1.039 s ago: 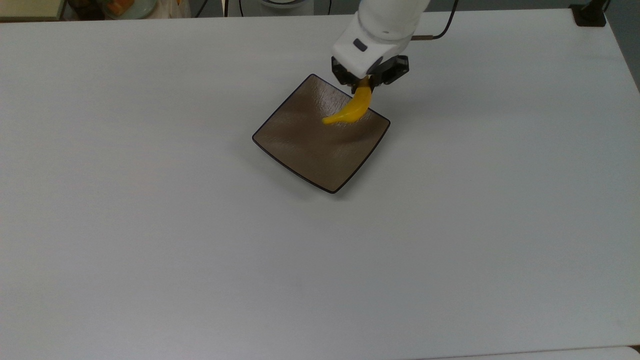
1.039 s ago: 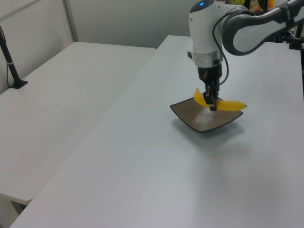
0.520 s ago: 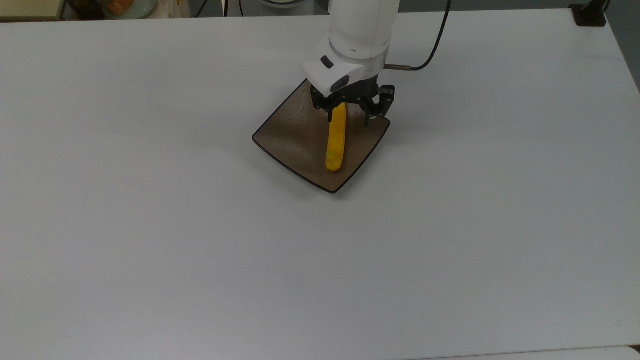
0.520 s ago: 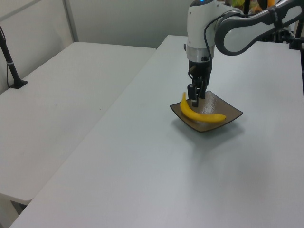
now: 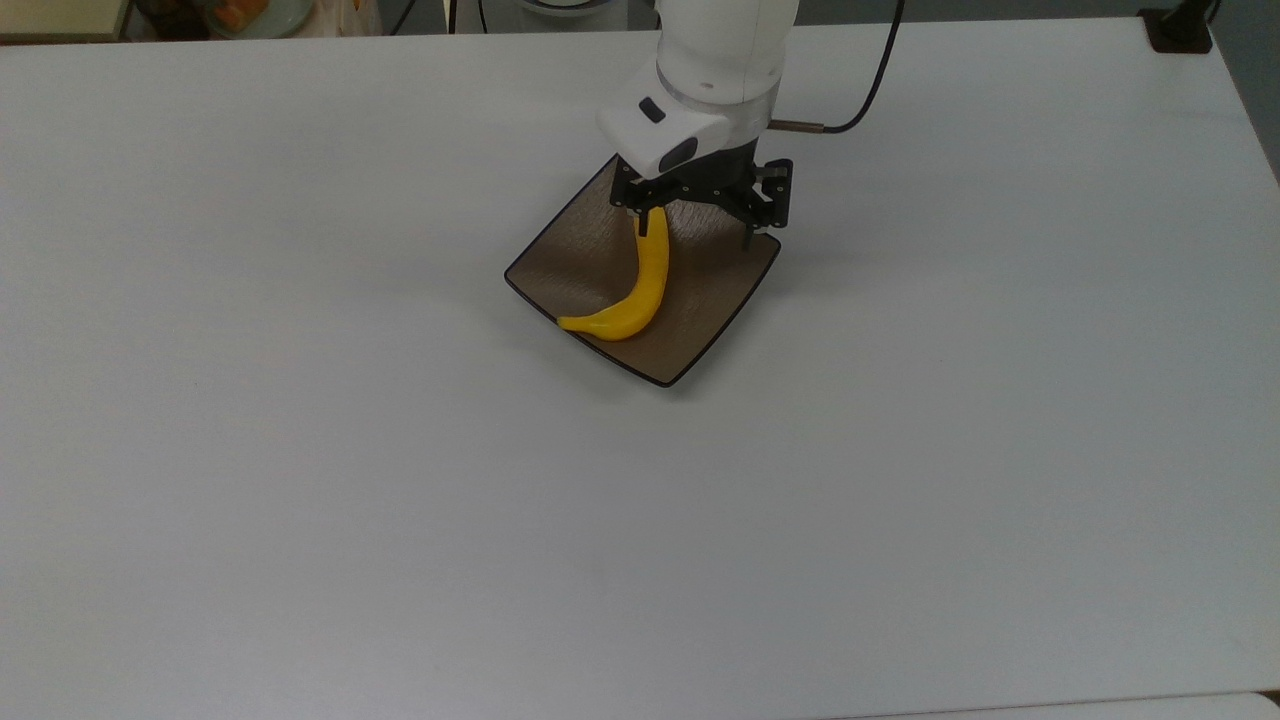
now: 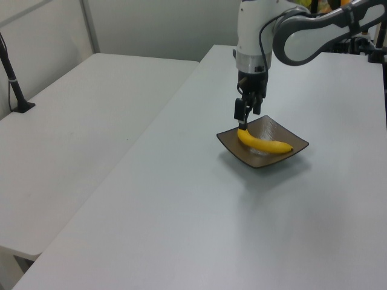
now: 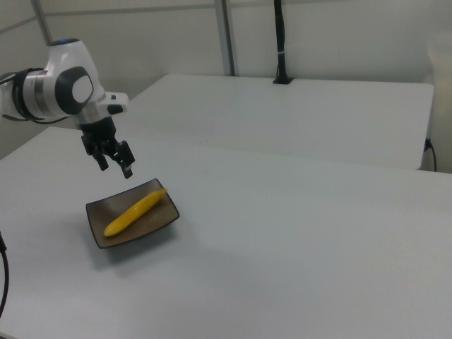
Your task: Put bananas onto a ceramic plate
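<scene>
The yellow banana lies flat on the square brown ceramic plate, and one tip reaches the plate's rim toward the top view's left. The left view shows the banana curving across the plate. The right view has the banana lying diagonally on the plate. My gripper hangs above the plate's far corner, open and holding nothing. In the right view the gripper is clearly above the banana and apart from it. The left view shows the gripper over the banana's stem end.
The plate rests mid-table on a wide white table. A black cable trails from the arm. A black post base stands at the top view's far right corner. A second white table adjoins on the left view's left.
The gripper opened and let go of the banana, which dropped onto the plate and rolled flat. The gripper then lifted slightly above it.
</scene>
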You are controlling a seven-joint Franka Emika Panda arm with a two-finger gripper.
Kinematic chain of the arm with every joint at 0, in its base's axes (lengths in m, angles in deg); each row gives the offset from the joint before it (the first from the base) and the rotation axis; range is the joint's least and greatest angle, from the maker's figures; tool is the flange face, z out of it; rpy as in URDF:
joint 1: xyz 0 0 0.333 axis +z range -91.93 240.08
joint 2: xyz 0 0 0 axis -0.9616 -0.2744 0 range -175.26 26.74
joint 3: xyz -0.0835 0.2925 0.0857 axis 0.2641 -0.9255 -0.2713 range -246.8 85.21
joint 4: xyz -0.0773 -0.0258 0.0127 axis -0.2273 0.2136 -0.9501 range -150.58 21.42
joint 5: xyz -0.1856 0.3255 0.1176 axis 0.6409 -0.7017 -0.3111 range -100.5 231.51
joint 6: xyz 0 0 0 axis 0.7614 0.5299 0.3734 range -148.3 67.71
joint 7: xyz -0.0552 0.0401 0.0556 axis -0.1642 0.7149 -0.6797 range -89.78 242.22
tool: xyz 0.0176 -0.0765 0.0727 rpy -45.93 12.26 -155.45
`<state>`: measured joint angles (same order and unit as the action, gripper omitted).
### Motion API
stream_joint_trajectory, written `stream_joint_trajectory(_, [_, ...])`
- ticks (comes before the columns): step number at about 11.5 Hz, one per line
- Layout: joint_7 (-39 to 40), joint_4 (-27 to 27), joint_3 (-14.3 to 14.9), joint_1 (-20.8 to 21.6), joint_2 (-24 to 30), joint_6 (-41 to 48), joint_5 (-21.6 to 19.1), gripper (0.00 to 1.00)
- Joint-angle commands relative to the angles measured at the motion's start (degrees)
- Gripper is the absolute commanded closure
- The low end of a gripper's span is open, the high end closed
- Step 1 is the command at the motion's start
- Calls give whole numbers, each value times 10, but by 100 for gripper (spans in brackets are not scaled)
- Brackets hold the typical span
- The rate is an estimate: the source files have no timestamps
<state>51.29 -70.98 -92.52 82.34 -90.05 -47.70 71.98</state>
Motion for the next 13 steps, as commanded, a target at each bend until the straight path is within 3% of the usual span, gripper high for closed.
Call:
stream_joint_trajectory(1, [71,-3,0,-6,28,35,33,0])
stream_joint_trajectory(4, [121,-4,13,-8,56,82,35,0])
stream_joint_trajectory(8, [147,-10,56,-18,95,127,17,0])
stream_joint_trajectory(13, [220,-33,118,-21,159,139,-64,0])
